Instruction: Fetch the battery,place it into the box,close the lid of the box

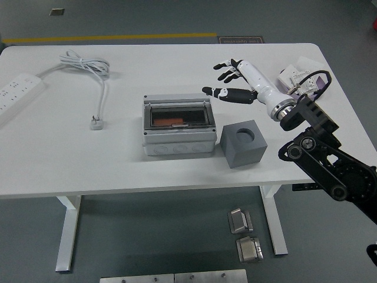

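The right robot hand (231, 82) hovers over the worktop (177, 171), fingers spread, holding nothing, up beyond the box's far right corner. The box (178, 125) sits mid-worktop, lid down, something orange showing through its window. A grey cube (242, 142) stands just beside it.

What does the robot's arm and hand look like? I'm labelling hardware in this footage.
Only the right arm shows: black, jointed links with round silver-capped pivots. Its right hand has a white palm and forearm shell, black finger segments with white joints, a silver wrist ring, and a black cable looping at the wrist.
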{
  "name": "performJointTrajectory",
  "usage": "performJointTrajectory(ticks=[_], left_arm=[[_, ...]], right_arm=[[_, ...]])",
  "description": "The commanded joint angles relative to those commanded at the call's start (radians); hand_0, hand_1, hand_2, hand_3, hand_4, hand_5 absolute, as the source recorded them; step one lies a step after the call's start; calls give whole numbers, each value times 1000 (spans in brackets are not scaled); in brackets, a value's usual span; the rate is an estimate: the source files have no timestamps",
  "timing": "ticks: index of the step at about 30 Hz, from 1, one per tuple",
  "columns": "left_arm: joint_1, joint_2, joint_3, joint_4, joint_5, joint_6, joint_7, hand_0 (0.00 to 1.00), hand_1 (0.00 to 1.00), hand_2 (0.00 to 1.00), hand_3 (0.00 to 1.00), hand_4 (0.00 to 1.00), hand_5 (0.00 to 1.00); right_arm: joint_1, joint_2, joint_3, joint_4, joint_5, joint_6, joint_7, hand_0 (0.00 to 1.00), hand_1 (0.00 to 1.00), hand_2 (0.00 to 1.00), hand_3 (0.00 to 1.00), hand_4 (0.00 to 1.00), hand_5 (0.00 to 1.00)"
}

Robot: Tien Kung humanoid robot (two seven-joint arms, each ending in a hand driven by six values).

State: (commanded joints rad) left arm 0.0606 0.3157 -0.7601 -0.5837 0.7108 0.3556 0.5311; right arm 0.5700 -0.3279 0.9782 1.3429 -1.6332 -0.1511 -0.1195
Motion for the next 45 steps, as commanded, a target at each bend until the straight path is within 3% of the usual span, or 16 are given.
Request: performJointTrajectory(ticks=[5, 10, 19, 26, 35, 45], left_arm=[[3, -1, 4, 0, -8, 3, -4, 577, 645, 588, 597, 598, 136], [10, -5, 10, 0, -20, 5, -8, 577, 645, 588, 596, 598, 138], [15, -5, 4, 1, -14, -2, -3, 577, 644, 587, 596, 598, 138], [20, -2, -5, 2, 6, -9, 14, 577, 645, 589, 597, 600, 140], [28, -1, -11, 3, 15, -22, 28, 578, 646, 588, 597, 600, 143], [31, 1, -10, 6, 13, -34, 38, 585, 636, 568, 597, 602, 146]], right_arm=[[-59, -13, 117, 54, 7, -26, 27, 740, 625, 630, 723, 998, 611], [-159, -19, 212, 128, 106, -118, 118, 739, 625, 628, 721, 998, 612], [-350, 18, 222, 194, 347, -266, 316, 735, 624, 628, 721, 998, 618], [-387, 28, 132, 187, 614, -264, 469, 719, 628, 636, 729, 995, 661], [-356, 9, 76, 216, 853, -258, 493, 717, 635, 638, 730, 994, 668], [-365, 16, 64, 225, 863, -262, 487, 751, 685, 655, 737, 992, 686]])
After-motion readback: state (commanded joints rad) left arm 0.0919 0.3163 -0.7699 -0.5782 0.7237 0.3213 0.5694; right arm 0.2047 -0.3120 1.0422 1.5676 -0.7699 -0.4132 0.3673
